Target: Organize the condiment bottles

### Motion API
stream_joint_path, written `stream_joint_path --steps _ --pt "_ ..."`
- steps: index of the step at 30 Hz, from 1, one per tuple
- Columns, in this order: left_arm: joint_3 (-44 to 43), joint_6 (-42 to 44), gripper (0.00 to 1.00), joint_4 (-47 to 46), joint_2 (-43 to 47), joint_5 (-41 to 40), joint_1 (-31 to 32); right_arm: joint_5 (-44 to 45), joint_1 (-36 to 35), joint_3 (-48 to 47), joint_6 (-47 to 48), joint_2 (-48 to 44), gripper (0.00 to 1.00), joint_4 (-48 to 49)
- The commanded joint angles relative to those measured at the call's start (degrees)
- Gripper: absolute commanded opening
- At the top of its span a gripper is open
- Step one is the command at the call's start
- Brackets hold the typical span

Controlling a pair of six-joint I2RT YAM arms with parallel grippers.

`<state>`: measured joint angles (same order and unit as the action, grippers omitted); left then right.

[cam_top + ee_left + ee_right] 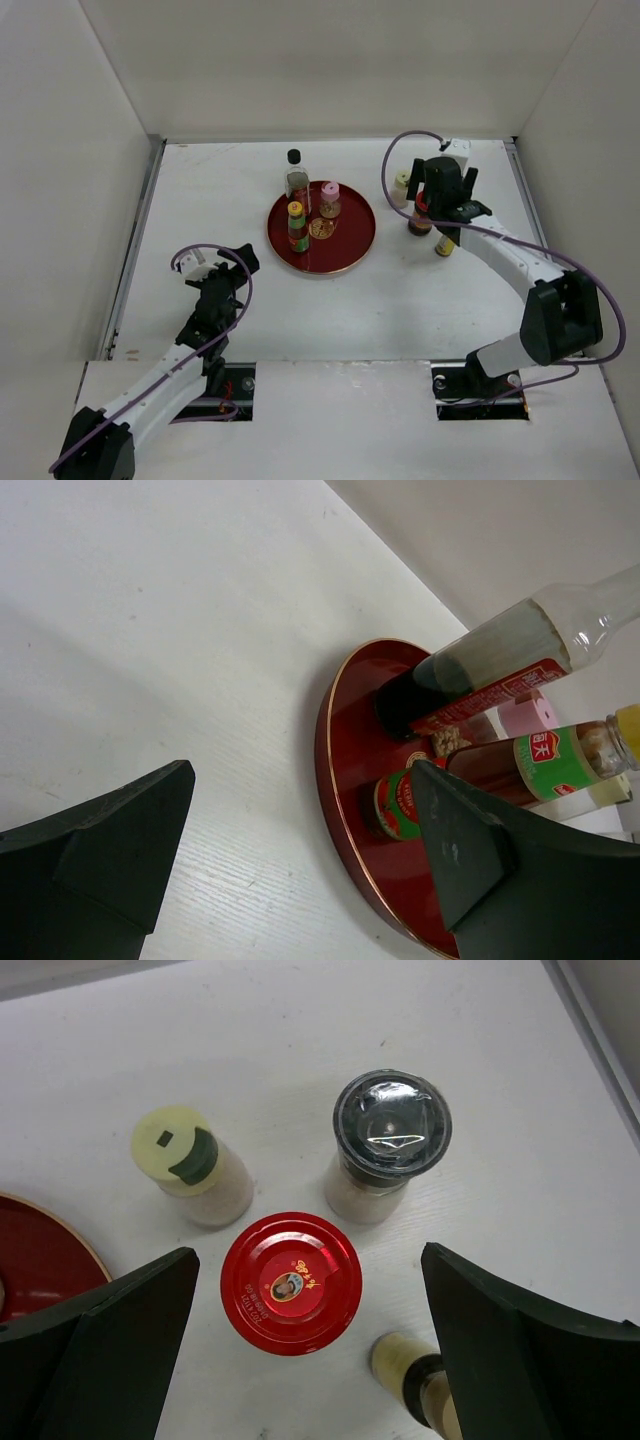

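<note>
One red jar (290, 1282) stands upright straight beneath my right gripper (307, 1253), jaws spread astride it; my left gripper (302, 770), also spread, faces the tray (335, 780), well apart.

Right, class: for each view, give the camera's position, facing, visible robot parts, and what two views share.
Top external: above and behind the bases, looking down on the table; left arm and right arm show.
Left wrist: on that arm, looking low across at the red tray; open left gripper frames bare table.
Right wrist: on that arm, looking straight down at the red-capped jar; open right gripper either side.
Shared: top and left wrist both show the tray.
</note>
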<state>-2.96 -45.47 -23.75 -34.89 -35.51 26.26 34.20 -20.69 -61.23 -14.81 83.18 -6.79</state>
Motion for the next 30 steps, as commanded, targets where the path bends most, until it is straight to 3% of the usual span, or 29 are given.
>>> stream_joint_path --steps 1,23,27,30 --pt "-0.2 -0.49 0.9 -1.74 0.79 0.88 -0.55 -5.26 0.87 -4.42 1.09 1.54 1.0 -3.4" --pt "0.15 -0.58 0.9 -2.01 1.05 1.67 -1.08 -8.71 2.19 -7.76 1.8 11.04 1.0 -4.99" --pt "0.06 -0.58 0.9 -1.65 2.11 2.2 -1.35 -9.15 2.19 -9.08 1.89 12.62 0.9 -5.08" --pt "0.15 -0.58 0.9 -1.65 1.5 1.93 -1.35 -9.15 2.19 -8.99 1.54 12.89 0.74 -4.38"
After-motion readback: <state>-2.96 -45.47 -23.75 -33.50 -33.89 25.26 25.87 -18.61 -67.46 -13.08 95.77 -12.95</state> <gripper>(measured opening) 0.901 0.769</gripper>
